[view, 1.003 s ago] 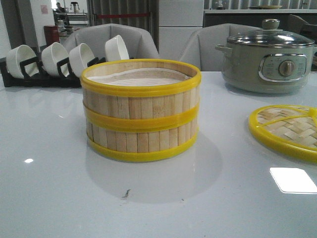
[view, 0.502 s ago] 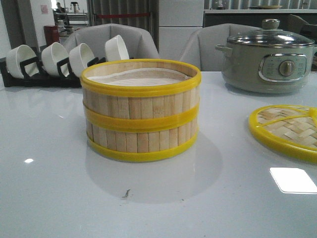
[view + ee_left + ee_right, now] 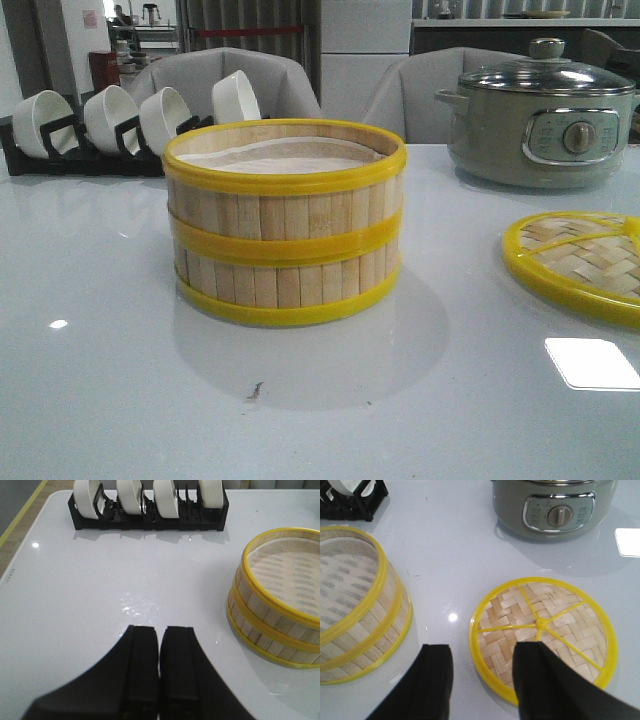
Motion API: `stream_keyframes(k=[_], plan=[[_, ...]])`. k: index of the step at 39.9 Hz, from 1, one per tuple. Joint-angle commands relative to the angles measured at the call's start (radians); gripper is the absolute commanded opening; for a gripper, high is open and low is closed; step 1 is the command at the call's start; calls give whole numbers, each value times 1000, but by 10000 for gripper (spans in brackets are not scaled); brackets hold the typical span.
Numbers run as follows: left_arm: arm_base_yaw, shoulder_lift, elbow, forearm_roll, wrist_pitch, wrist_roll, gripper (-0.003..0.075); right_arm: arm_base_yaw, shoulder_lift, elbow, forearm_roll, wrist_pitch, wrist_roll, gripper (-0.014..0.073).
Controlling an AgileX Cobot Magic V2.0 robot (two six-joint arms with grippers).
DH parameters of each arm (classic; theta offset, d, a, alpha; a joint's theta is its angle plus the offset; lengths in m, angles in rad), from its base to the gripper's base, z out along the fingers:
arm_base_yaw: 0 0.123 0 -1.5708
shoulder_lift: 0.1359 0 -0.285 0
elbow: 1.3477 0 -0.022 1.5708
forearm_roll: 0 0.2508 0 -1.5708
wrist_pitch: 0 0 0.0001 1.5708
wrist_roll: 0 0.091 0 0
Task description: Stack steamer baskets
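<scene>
Two steamer baskets stand stacked in one pile (image 3: 285, 225) at the middle of the white table, pale slats with yellow bands, liner inside the upper one. The pile also shows in the left wrist view (image 3: 277, 610) and in the right wrist view (image 3: 355, 605). My left gripper (image 3: 160, 630) is shut and empty above bare table, to the left of the pile. My right gripper (image 3: 482, 650) is open and empty, its jaws astride the near rim of the woven lid (image 3: 542, 632), above it. Neither gripper shows in the front view.
The yellow-rimmed woven lid (image 3: 585, 262) lies flat at the right. A grey electric pot with a glass lid (image 3: 540, 115) stands behind it. A black rack with white bowls (image 3: 100, 125) stands at the back left. The table's left edge (image 3: 20, 555) shows in the left wrist view.
</scene>
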Motion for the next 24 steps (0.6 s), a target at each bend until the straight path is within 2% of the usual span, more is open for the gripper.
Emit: stream_keyframes(k=[1,9,18,24], plan=[[-7,-3,-29,12,-74,-10,88,1,38,-36,-8,-89,-7,391],[-7,-3,-29,12,-74,-10,88,-24,218,-95,-8,-30,-7,321],[-7,-3,-29,12,-74,-10,88,-151,470,-306,-8,113,-8,321],[-7,-3,-29,12,-74,-10,88,-177,618,-437,-8,177,-16,321]])
